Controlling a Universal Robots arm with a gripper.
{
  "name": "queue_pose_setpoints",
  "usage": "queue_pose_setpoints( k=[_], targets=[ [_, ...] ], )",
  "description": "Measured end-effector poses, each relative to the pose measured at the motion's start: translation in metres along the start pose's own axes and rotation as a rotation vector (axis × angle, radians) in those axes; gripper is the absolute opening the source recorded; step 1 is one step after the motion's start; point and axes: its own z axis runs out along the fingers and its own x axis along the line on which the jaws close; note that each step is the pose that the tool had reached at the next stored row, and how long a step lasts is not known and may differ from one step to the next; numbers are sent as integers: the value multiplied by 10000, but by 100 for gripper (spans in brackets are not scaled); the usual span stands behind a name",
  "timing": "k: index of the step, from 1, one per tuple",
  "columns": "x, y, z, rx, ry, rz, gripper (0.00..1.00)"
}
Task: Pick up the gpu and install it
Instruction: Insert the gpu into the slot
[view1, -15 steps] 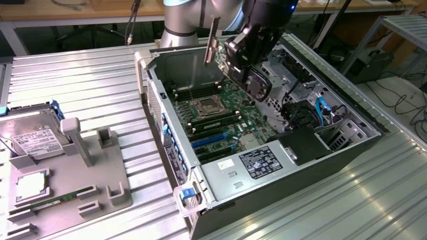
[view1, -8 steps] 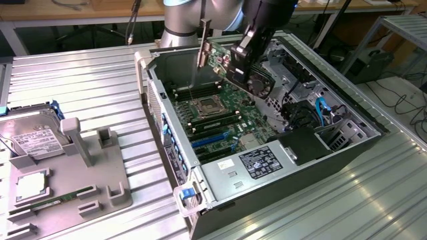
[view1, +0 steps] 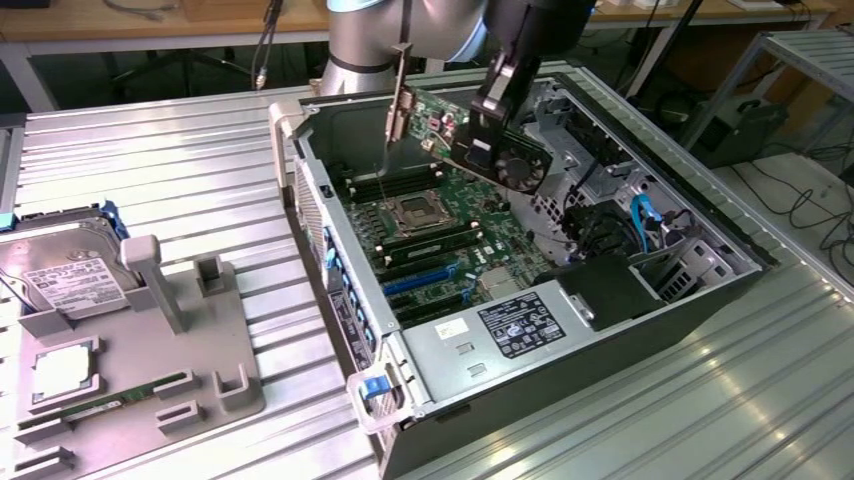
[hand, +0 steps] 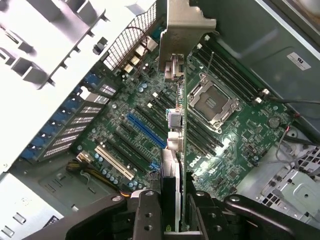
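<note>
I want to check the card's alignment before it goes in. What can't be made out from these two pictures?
1. Wrist view: the gpu sits edge-on in the tool, so its two faces are hidden, and it covers a strip of the motherboard.
2. Exterior view: how high the card hangs above the board cannot be judged.
3. Exterior view: the arm is cut off by the top edge.
4. Exterior view: the hard drive label print is too small to read.
</note>
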Motion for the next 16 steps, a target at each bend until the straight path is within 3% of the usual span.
queue_pose_setpoints(
  k=[7, 16],
  targets=[
    [-69, -61, 15, -25, 32, -62, 27],
    [-69, -61, 19, -38, 66, -802, 27]
  ],
)
